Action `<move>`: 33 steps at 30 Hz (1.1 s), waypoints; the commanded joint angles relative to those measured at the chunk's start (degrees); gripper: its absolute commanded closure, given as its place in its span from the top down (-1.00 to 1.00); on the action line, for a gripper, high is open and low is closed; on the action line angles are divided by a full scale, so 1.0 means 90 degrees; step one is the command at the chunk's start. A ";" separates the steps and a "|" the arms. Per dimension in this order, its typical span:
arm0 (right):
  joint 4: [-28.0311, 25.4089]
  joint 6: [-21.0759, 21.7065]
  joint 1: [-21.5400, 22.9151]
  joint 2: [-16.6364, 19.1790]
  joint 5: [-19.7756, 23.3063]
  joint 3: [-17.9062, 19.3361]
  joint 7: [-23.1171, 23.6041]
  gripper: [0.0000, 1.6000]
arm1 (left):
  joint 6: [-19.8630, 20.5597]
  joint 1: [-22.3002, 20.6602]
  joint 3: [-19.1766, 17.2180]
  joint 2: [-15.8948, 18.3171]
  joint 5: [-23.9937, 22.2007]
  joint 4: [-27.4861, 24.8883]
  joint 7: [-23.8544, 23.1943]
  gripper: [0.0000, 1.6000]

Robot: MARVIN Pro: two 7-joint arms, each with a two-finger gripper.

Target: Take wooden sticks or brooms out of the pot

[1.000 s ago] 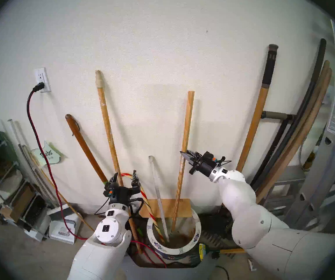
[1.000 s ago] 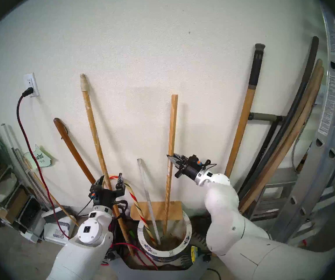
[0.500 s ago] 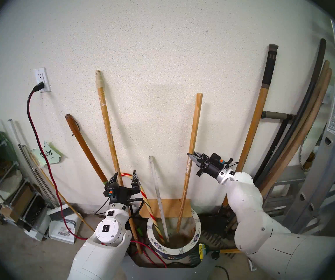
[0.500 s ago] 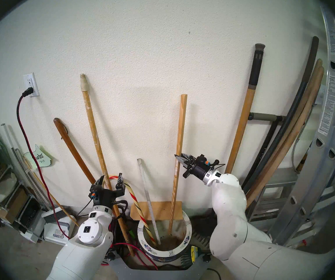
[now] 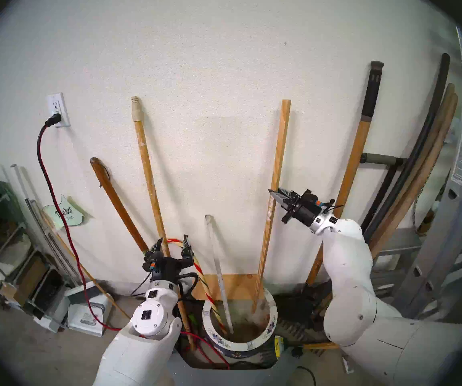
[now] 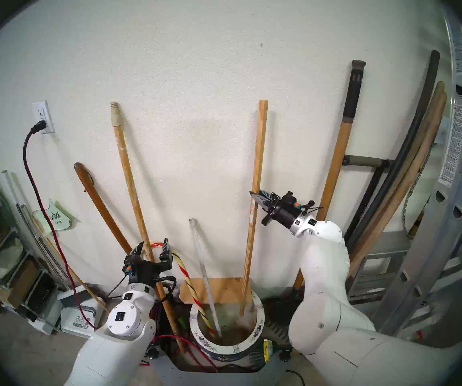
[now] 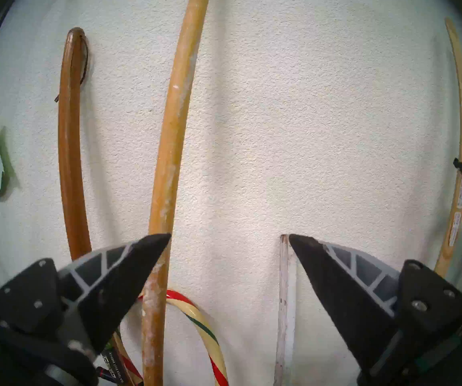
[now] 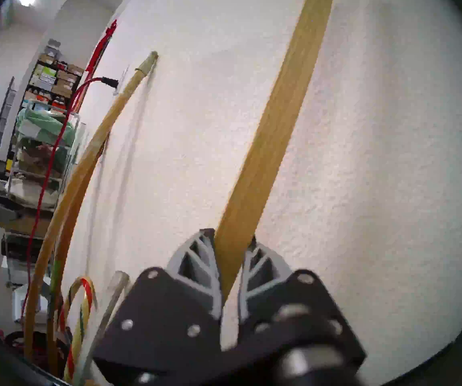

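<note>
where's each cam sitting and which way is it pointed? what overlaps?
Head stereo left: on the head, looks down at the wall and pot; both arms show.
Head stereo right: same, slightly shifted.
Left wrist: faces the wall; open left gripper at the bottom.
Right wrist: tilted, looks up the wall; right gripper shut on the square stick.
Shared: the stick, and the striped cane.

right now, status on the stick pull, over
Right gripper shut on square stick. Left gripper open, idle. Stick's lower end at pot rim level, not clear. Striped cane, clear tube remain inside.
</note>
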 commanded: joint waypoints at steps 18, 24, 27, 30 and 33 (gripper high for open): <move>-0.2294 0.1187 0.0014 0.0048 0.0731 -0.0014 0.1167 -1.00 | -0.0003 -0.0003 -0.0015 -0.0003 0.0006 -0.0010 -0.0009 1.00; -0.2772 0.1693 -0.0154 0.0157 0.0879 0.0128 0.1425 -1.00 | -0.0003 -0.0002 -0.0018 -0.0005 0.0007 -0.0011 -0.0009 1.00; -0.3041 0.2023 -0.0298 0.0214 0.0966 0.0241 0.1425 -1.00 | -0.0003 -0.0002 -0.0019 -0.0006 0.0007 -0.0012 -0.0010 1.00; -0.3281 0.2306 -0.0456 0.0243 0.1033 0.0316 0.1425 -1.00 | -0.0003 -0.0001 -0.0021 -0.0007 0.0005 -0.0012 -0.0011 1.00; -0.3576 0.2660 -0.0655 0.0251 0.1117 0.0387 0.1425 -1.00 | -0.0003 -0.0001 -0.0022 -0.0008 0.0004 -0.0013 -0.0013 1.00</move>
